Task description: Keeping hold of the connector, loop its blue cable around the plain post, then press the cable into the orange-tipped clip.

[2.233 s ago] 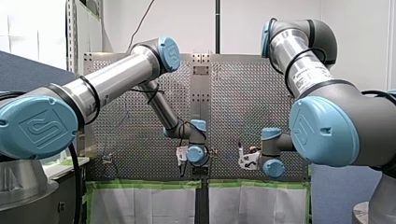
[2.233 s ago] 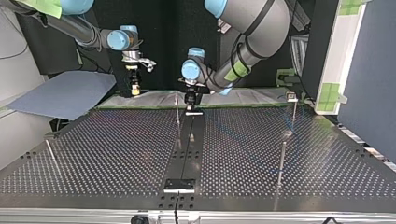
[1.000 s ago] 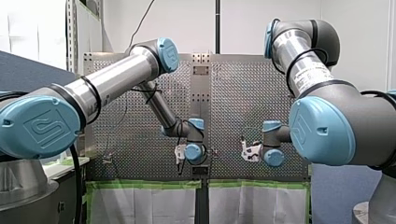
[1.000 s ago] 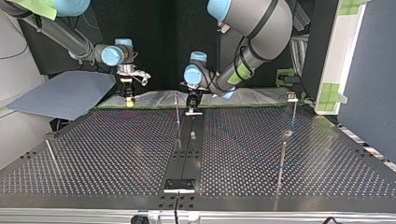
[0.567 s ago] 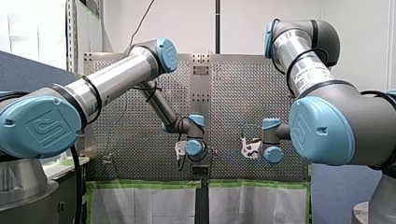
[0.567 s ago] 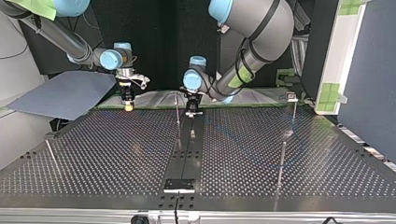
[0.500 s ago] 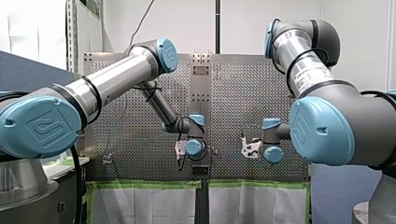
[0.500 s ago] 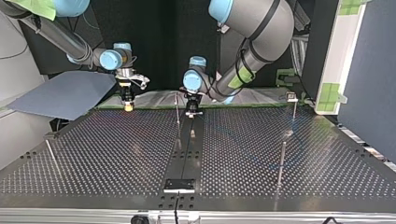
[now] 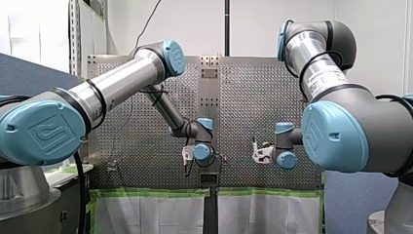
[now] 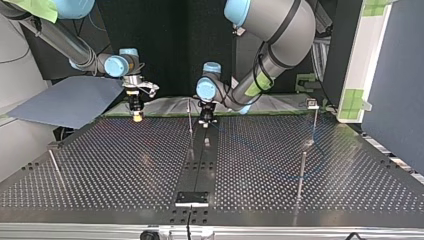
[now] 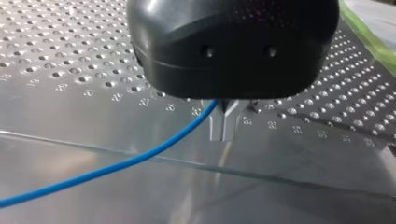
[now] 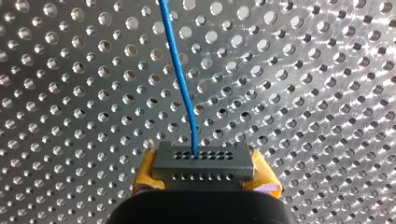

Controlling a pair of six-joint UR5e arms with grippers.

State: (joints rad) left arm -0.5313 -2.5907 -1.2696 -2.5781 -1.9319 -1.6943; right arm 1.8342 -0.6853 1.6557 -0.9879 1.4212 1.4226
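In the right wrist view my right gripper (image 12: 204,176) is shut with yellow pads (image 12: 144,175) on a dark grey connector (image 12: 204,161). The blue cable (image 12: 180,79) runs from the connector's face out over the perforated plate. In the left wrist view my black left gripper (image 11: 223,133) has its metal fingers shut, tips down at the table, and the blue cable (image 11: 126,161) comes out from between them and trails off to one side. In the top view my right gripper (image 10: 136,116) hangs at the left and my left gripper (image 10: 205,121) at the middle, beside a thin metal post (image 10: 190,119).
More thin posts stand at the top view's right (image 10: 301,175) and far right (image 10: 315,120), and one (image 10: 54,164) at its left. A dark strip (image 10: 200,165) runs down the table's middle to a small black block (image 10: 192,198). A blue sheet (image 10: 70,100) lies beyond the table's left corner.
My right gripper has shifted only slightly at the top view's left, still holding the connector. My left gripper has shifted only slightly by the middle post.
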